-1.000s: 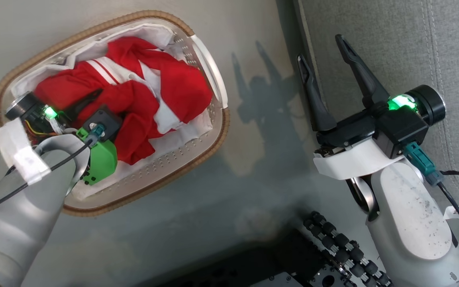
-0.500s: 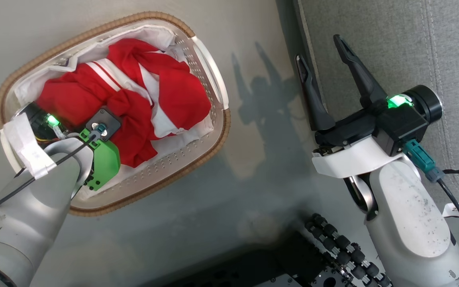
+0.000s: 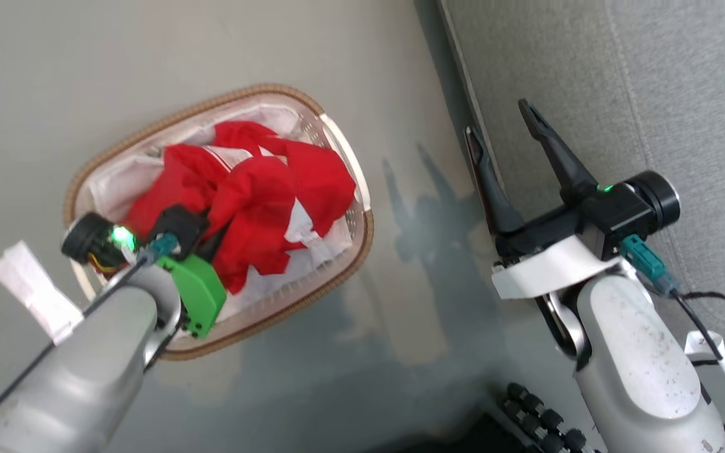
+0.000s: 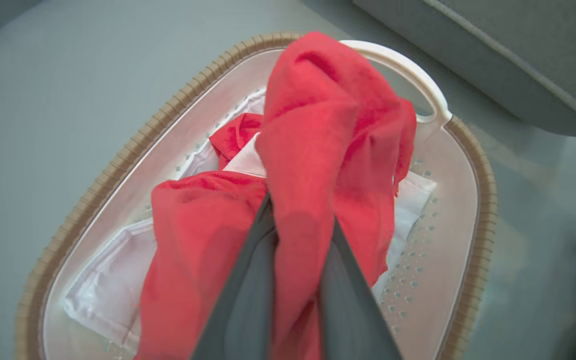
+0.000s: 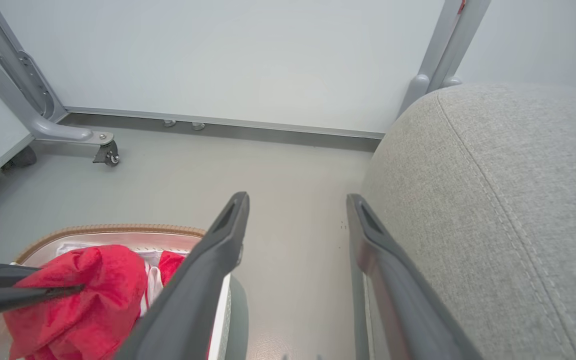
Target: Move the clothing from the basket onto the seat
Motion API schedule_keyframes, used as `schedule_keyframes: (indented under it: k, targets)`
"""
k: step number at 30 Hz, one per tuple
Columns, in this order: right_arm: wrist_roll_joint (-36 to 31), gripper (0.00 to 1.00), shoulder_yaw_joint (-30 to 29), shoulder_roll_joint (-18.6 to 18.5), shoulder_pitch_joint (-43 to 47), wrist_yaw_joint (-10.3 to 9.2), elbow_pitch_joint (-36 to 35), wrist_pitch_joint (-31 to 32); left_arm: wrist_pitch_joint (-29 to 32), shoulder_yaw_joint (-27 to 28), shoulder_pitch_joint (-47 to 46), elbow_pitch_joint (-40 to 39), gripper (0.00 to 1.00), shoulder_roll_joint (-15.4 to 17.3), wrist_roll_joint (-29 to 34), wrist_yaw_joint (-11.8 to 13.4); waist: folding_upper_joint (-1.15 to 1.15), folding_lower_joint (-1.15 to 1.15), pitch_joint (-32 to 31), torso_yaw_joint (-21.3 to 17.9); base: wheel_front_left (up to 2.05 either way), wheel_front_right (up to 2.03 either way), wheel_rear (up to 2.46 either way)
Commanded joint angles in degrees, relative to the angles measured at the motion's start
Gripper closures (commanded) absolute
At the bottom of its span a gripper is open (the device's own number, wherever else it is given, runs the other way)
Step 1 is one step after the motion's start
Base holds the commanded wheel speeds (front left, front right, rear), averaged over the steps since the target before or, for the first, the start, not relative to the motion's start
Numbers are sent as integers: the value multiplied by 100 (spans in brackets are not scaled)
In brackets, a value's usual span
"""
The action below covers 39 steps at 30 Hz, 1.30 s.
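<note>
The left pincer (image 4: 300, 225) is pinching the clothing (image 3: 262, 201): in the left wrist view its two dark fingers (image 4: 248, 280) are pressed on a thick fold of the red fabric, which stands up in a bunch between them. The lower part of the red fabric hangs down into the basket (image 4: 448, 200), so the clothing is not out of it yet. Under the red pieces lies a rumpled white cloth, partly up the sides of the basket. A white panel of the garment shows at about 5 o'clock of the red heap in the head view.

The basket stands on the grey floor (image 3: 148, 50), at about 9 o'clock from the middle of the head view. One white handle (image 4: 408, 65) of the basket is on the side toward the seat (image 3: 652, 94).

The seat is at 2 o'clock in the head view, apart from the basket, with a strip of floor between them. No clothing lies on the part of it that is seen.

The right pincer (image 3: 496, 119) is spread wide and holds nothing. It hangs above the edge of the seat, at 3 o'clock from the basket, and its fingers point toward about 11 o'clock. In the right wrist view the floor is seen between its fingers, with the grey cushion at 3 o'clock and the red bunch at 8 o'clock.
</note>
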Motion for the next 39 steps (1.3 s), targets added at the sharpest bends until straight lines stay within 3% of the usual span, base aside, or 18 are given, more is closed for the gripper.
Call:
schedule_keyframes:
  k: [1, 9, 19, 32, 39]
  targets:
    - [20, 0, -34, -23, 151, -6, 63, -27, -19, 155, 255, -202, 100, 66, -1, 11, 0, 0, -713, 266, 0, 0, 0]
    - [-24, 0, -114, -26, 572, -6, 394, -27, -19, 1289, 1316, -1213, 100, -145, 172, 11, 0, 0, -1633, 635, 0, 0, 0]
    - [57, 0, -126, -27, 1061, -6, 690, -27, -20, 2515, 2097, -2166, 100, -759, 413, 11, 0, 0, -2727, 838, 0, 0, 0]
    - [73, 0, -174, -24, 1802, -6, 792, -27, -21, 3031, 2424, -2981, 100, -1293, 451, 11, 0, 0, -3632, 898, 0, 0, 0]
    - [175, 0, 479, -15, 1663, -6, 509, -27, -21, 2927, 2381, -3339, 100, -1442, 450, 11, 0, 0, -3751, 1000, 0, 0, 0]
